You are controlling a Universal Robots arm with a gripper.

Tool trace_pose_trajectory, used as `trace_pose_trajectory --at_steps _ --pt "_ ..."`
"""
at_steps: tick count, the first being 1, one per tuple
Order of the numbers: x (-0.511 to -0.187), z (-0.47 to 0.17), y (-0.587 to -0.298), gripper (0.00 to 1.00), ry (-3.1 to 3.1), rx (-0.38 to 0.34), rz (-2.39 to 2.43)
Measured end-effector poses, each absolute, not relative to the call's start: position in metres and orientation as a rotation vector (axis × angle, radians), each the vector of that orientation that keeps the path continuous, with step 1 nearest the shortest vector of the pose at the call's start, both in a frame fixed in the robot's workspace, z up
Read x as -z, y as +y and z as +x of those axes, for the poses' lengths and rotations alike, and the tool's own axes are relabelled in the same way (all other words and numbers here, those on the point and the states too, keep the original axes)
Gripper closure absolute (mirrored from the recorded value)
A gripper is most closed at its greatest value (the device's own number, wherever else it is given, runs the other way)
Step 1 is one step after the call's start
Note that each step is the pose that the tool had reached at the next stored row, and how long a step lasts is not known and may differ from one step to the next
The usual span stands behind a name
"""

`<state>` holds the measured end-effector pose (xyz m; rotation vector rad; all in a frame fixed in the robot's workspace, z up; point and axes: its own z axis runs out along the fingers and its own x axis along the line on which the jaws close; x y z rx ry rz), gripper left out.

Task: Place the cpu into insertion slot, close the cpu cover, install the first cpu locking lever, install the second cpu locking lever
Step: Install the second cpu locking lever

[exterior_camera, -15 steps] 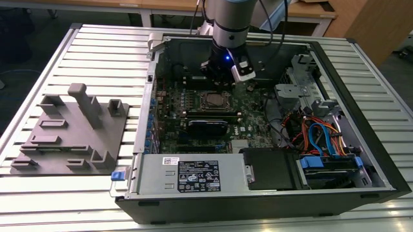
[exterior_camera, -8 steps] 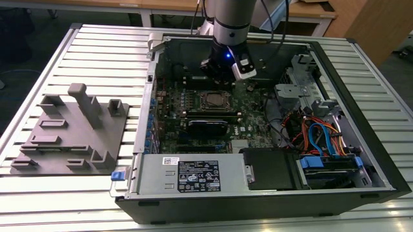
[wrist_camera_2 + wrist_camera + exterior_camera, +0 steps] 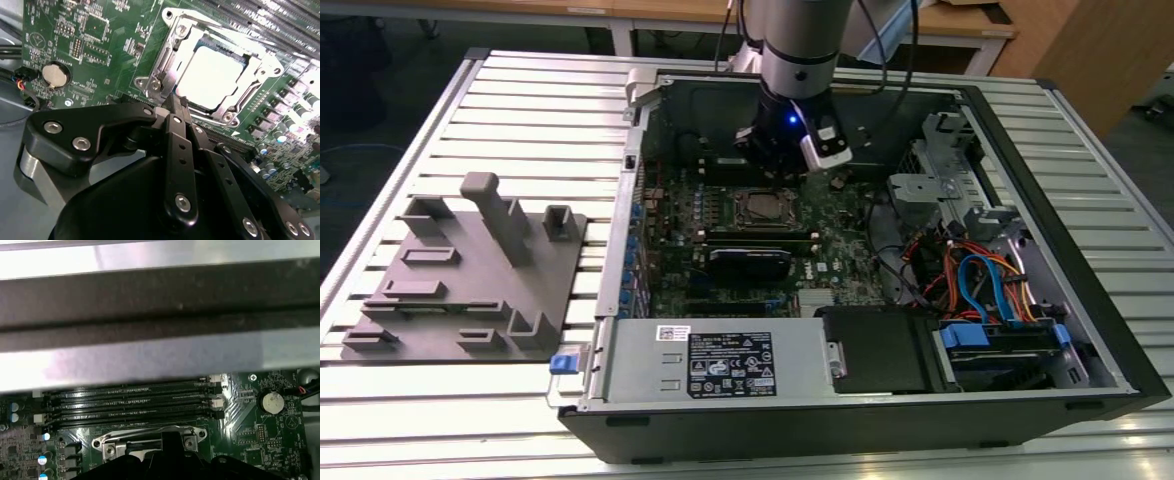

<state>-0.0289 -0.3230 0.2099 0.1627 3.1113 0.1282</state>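
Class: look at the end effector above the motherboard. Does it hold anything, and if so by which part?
Nothing is held. The end effector is shut and empty beside the cover; the cpu sits in its socket.

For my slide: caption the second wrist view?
Pincer at the socket edge, cpu seated under the closed cpu cover.

Slatted metal table [image 3: 520, 90], pale grey, ribs running across the frame, fills most of the exterior view. Two things lie directly on it. Open computer case [image 3: 854, 420], black, on its side, takes the centre and right of the frame, reaching nearly to the lower edge. Grey holder plate [image 3: 454, 300] with upright blocks and pegs sits at left, just beside the case.
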Motion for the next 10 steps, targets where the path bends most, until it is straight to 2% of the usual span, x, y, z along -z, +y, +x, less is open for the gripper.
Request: trace_pose_trajectory --at_steps 10 --pt "-0.2099 -0.0289 -0.3273 0.9 3.111 -0.117 0.163"
